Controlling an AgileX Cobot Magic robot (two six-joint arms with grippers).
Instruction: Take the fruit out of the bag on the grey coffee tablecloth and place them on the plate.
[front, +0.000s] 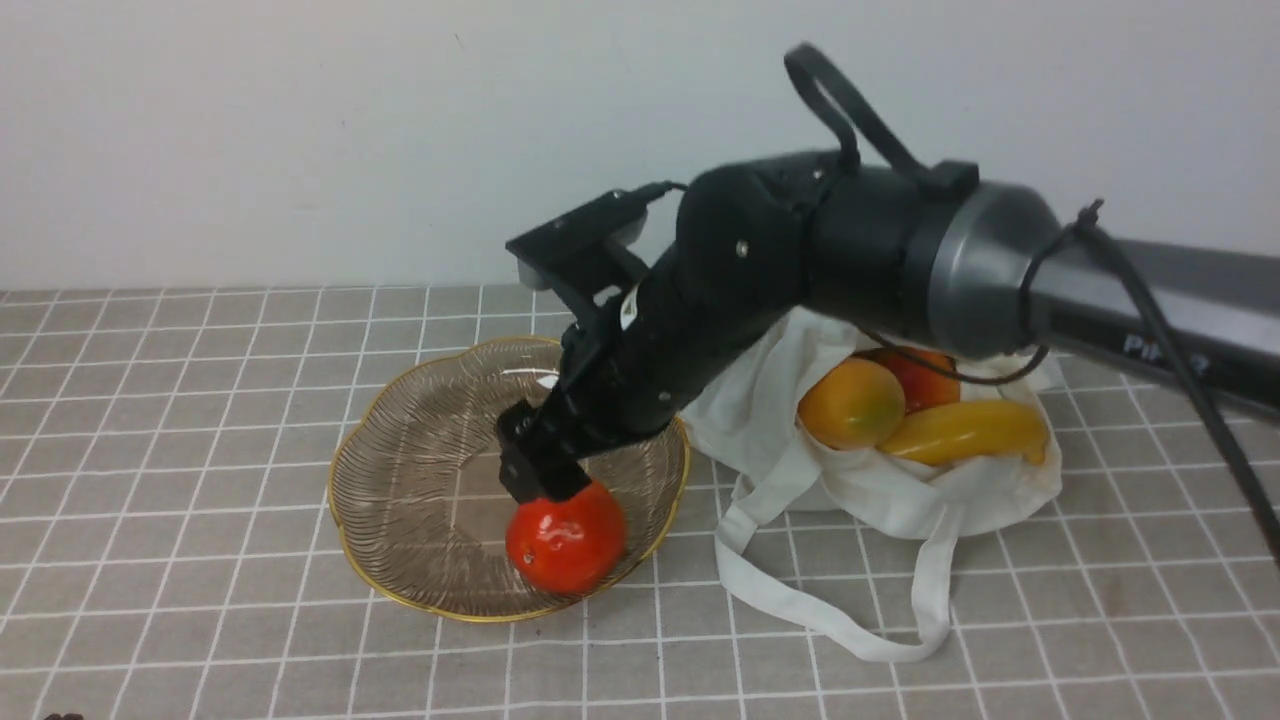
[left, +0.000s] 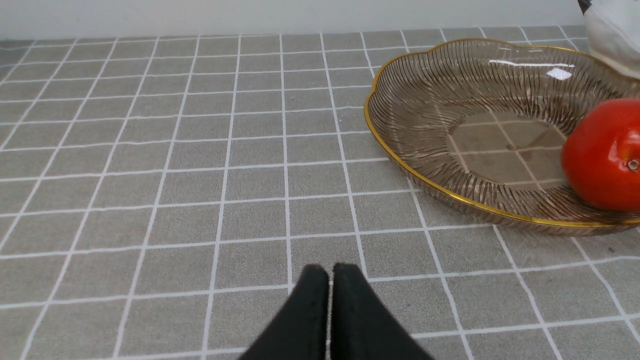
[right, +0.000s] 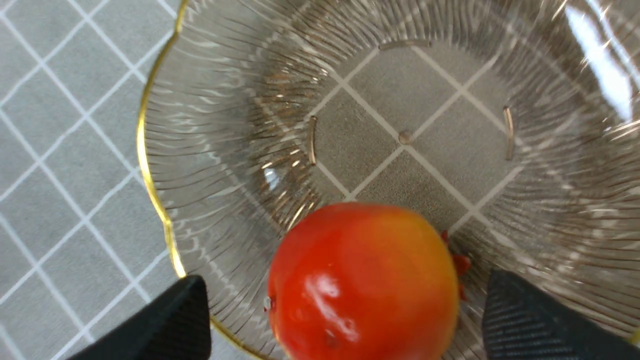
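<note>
Right claw (right: 345, 300) spread wide astride red fruit (front: 567, 538) in plate (front: 400, 440), seemingly not touching; left claw (left: 330, 280) closed, empty, beside plate.

A: Pictured, our right arm (front: 880, 250): matte black casing, a grey metallic collar (front: 975, 270), pale lettering (front: 1160, 352) on the grey forearm.

B: We note a thick black cable (front: 1235, 470), a black strap loop (front: 870, 115), several silver screws (front: 742, 248), a boxy black camera mount (front: 575, 245).

A: And our right gripper's fingers (right: 530, 320), black and finely ribbed; the left gripper's fingers (left: 305, 315), black tapered wedges.
</note>
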